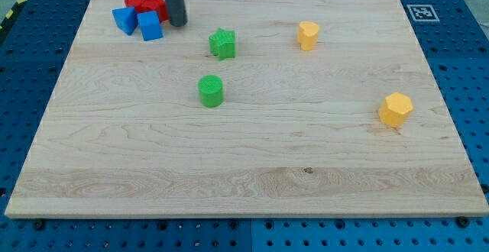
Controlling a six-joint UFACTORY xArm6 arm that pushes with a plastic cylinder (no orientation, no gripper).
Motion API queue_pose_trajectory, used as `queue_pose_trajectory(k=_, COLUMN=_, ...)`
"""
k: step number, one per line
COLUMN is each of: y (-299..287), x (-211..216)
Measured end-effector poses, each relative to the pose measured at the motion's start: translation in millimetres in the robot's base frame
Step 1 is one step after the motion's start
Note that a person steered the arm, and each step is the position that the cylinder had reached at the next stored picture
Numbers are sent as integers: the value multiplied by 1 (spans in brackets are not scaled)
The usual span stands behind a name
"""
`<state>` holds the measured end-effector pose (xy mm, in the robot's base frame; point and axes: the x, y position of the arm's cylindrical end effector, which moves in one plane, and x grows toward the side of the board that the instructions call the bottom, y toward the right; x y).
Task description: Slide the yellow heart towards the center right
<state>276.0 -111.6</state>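
The yellow heart [308, 34] sits on the wooden board [252, 191] in the upper middle, right of centre. A second yellow block, roughly hexagonal [396, 108], lies near the right edge at mid height. My tip [178, 24] rests on the board at the upper left, far to the left of the yellow heart. It stands just right of a blue block [150, 26] and a red block [155, 8], and contact with them cannot be told.
Another blue block [124, 19] and a red cylinder [137, 1] lie in the cluster at the upper left. A green star [222, 43] sits between my tip and the heart. A green cylinder [211, 90] lies below the star.
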Motion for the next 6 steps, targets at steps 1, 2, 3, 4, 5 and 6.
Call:
queue_pose_trajectory(k=1, y=37, x=0)
queue_pose_trajectory(k=2, y=47, x=0)
queue_pose_trajectory(k=3, y=47, x=0)
queue_pose_trajectory(k=4, y=64, x=4)
queue_pose_trajectory(k=5, y=99, x=20)
queue_pose_trajectory(k=6, y=151, x=43)
